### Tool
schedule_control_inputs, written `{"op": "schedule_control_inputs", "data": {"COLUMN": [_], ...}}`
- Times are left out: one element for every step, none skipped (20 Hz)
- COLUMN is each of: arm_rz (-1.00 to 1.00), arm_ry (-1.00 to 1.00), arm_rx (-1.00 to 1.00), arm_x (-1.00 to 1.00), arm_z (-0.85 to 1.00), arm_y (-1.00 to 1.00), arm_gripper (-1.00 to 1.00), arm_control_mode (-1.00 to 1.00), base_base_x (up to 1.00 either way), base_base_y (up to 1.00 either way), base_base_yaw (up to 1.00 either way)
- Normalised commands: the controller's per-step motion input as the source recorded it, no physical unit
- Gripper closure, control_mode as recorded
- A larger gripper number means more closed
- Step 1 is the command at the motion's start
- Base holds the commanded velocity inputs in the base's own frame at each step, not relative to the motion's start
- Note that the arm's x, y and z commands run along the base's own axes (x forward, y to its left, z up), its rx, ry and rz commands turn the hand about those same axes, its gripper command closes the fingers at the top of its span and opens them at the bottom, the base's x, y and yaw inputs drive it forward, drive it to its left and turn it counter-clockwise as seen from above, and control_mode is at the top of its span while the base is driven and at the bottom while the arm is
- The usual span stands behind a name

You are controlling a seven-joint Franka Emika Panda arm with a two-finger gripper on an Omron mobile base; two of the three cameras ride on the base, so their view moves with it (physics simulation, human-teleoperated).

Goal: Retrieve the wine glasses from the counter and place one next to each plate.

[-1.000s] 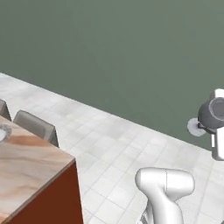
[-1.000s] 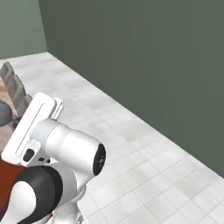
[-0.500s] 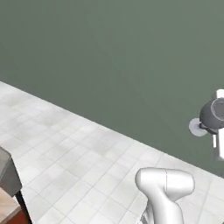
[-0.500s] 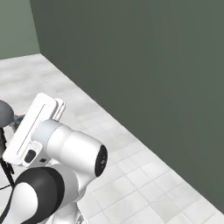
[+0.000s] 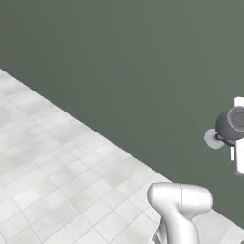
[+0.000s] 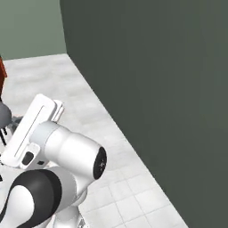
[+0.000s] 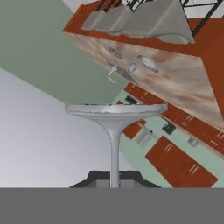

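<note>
Dark green wall [image 5: 119,62] and pale tiled floor [image 5: 52,176] ahead. Fingers clamped narrowly on thin stem of translucent grey-blue wine glass [image 5: 228,127], carried sideways beside white arm [image 5: 183,209]. Advisable: keep grip firm, level before setting beside plate [image 7: 148,63] on marbled counter [image 7: 175,83].

Simulated home kitchen. Hand view: marbled stone counter [image 7: 175,83] on reddish-brown wood cabinets [image 7: 175,162], two plates [image 7: 148,63] set on it, chairs [image 7: 144,19] drawn up alongside, faucet [image 7: 111,74] near. Base views: pale tiled floor [image 5: 57,181], plain grey-green wall [image 5: 119,62].
</note>
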Motion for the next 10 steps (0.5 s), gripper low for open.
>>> {"op": "schedule_control_inputs", "data": {"arm_rz": [0.00, 0.00, 0.00, 0.00, 0.00, 0.00, 0.00, 0.00, 0.00, 0.00], "arm_ry": [0.00, 0.00, 0.00, 0.00, 0.00, 0.00, 0.00, 0.00, 0.00, 0.00], "arm_rx": [0.00, 0.00, 0.00, 0.00, 0.00, 0.00, 0.00, 0.00, 0.00, 0.00], "arm_x": [0.00, 0.00, 0.00, 0.00, 0.00, 0.00, 0.00, 0.00, 0.00, 0.00], "arm_z": [0.00, 0.00, 0.00, 0.00, 0.00, 0.00, 0.00, 0.00, 0.00, 0.00], "arm_y": [0.00, 0.00, 0.00, 0.00, 0.00, 0.00, 0.00, 0.00, 0.00, 0.00], "arm_gripper": [1.00, 1.00, 1.00, 1.00, 1.00, 1.00, 1.00, 1.00, 1.00, 1.00], "arm_control_mode": [1.00, 1.00, 1.00, 1.00, 1.00, 1.00, 1.00, 1.00, 1.00, 1.00], "base_base_x": [1.00, 1.00, 1.00, 1.00, 1.00, 1.00, 1.00, 1.00, 1.00, 1.00], "base_base_y": [-0.37, -0.51, -0.54, -0.48, -0.40, -0.35, -0.34, -0.34, -0.32, -0.31], "base_base_yaw": [0.61, 0.59, 0.61, 0.63, 0.67, 0.69, 0.69, 0.69, 0.70, 0.70]}}
